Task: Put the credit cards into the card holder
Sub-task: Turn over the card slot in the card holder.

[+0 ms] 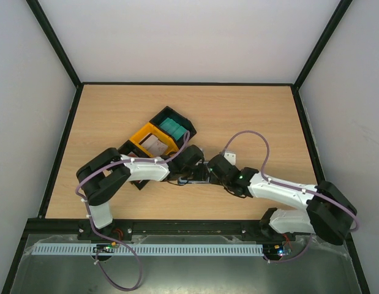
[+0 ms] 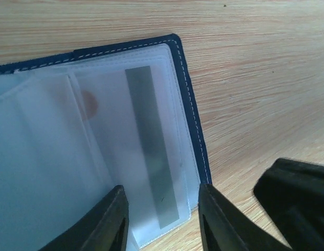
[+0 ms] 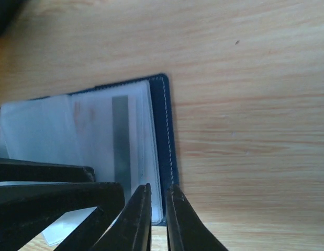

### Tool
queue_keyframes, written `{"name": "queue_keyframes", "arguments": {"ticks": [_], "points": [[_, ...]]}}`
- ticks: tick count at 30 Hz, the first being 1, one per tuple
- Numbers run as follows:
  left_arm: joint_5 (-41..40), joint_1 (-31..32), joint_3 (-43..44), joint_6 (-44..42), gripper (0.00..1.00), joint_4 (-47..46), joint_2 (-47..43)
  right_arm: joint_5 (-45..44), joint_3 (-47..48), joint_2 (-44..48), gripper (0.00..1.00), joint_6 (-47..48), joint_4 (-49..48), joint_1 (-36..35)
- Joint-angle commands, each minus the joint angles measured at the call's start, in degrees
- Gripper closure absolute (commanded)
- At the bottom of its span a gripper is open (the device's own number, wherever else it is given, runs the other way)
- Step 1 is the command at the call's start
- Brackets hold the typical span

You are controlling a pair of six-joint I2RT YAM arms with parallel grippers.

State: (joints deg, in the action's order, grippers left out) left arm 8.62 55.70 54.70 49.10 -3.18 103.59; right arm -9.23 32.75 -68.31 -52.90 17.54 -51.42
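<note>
Left wrist view: navy-blue folding card holder (image 2: pixel 190 115) lies open on the wooden counter (image 2: pixel 256 78), filling left of frame. Whitish plastic credit card (image 2: pixel 148 146) w/ grey stripe sits in a clear sleeve (image 2: pixel 167 73). Left tool (image 2: pixel 160 191) spread, straddling sleeve's lower edge. Right tool (image 3: pixel 159 187) nearly pressed together, over holder's edge, bottom centre.

No text, label or number is legible anywhere.

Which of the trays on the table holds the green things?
The black tray at the far end of the row, farthest from the arms, holds the green things. The yellow tray next to it holds pale cards instead.
</note>
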Motion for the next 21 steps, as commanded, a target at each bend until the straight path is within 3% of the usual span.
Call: {"name": "queue_keyframes", "arguments": {"ticks": [1,6,21], "points": [[-1.63,0.2,-0.96,0.29,0.65,2.05,-1.82,3.54,1.16,-1.76,0.92,0.28,-4.31,-0.09],[-1.67,0.16,-1.25,0.46,0.75,2.11,-2.28,3.97,1.4,-3.55,0.95,0.69,-5.1,0.42],[-2.92,0.11,-7.12,6.12,0.86,-2.24,-5.33,15.45,-4.56,-7.22,0.98,1.3,-21.1,5.68]]}}
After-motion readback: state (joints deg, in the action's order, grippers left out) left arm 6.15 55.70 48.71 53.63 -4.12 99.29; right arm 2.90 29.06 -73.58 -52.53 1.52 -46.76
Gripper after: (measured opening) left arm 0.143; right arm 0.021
